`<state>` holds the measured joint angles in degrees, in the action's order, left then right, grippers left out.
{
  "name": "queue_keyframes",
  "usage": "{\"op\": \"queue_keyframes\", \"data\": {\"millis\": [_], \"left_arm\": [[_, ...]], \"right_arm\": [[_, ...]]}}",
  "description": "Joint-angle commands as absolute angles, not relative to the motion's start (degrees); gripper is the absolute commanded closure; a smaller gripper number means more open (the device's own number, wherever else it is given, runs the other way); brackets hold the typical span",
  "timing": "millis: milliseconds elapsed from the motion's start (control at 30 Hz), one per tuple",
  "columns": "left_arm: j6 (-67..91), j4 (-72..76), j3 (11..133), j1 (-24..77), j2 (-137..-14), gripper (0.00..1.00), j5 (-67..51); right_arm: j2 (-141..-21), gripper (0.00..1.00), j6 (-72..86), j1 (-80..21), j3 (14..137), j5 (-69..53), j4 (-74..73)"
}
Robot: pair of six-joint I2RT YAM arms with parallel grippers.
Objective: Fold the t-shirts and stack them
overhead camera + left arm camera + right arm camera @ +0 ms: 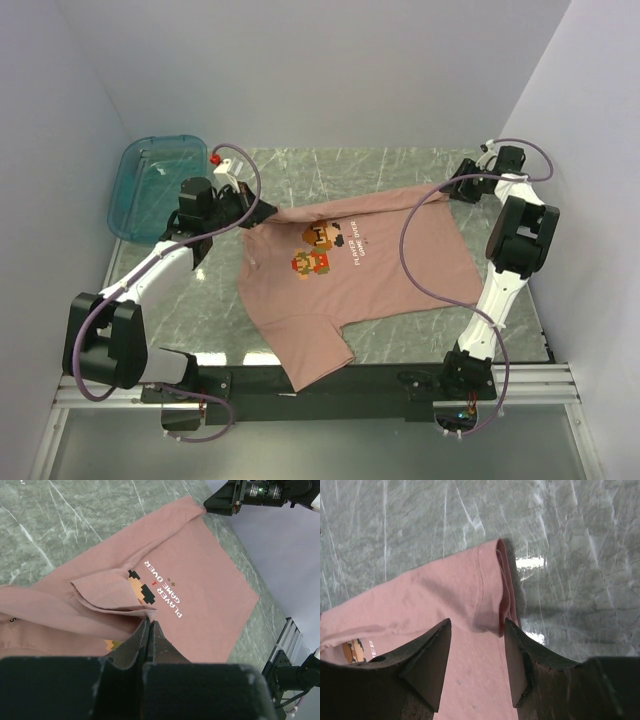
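Note:
One dusty-pink t-shirt [350, 270] lies spread on the marble table, print up, with a sleeve hanging over the near edge. My left gripper [262, 212] is shut on a raised fold of the t-shirt [200, 570] by the collar, and the cloth is drawn to a point at the closed fingertips [149, 622]. My right gripper [455, 190] stands open at the shirt's far right corner. In the right wrist view that hemmed corner of the t-shirt [445, 595] lies under and between the spread fingers of the right gripper [476, 622], which grip nothing.
A teal translucent tray [150, 185] stands at the back left, just behind the left arm. White walls close in the table [330, 165] on three sides. A black rail [330, 380] runs along the near edge.

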<state>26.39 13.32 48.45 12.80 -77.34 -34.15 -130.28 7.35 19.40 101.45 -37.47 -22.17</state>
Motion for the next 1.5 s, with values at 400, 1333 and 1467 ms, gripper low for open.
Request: {"op": "queue_keyframes", "data": {"millis": [400,1333,1467], "left_arm": [[25.93,12.92,47.11,14.24,-73.83,0.99,-33.67],[23.91,-13.35,53.5,28.22,-69.51,0.28,-6.68],[20.66,-16.52,60.11,25.85,-74.7,0.28,-6.5]], "right_arm": [[-124.98,0.46,6.06,21.62,99.41,-39.73,-21.01],[-122.7,0.46,4.92,21.97,97.65,-41.3,-21.53],[-120.85,0.46,2.12,21.97,96.25,-43.76,-22.32]]}}
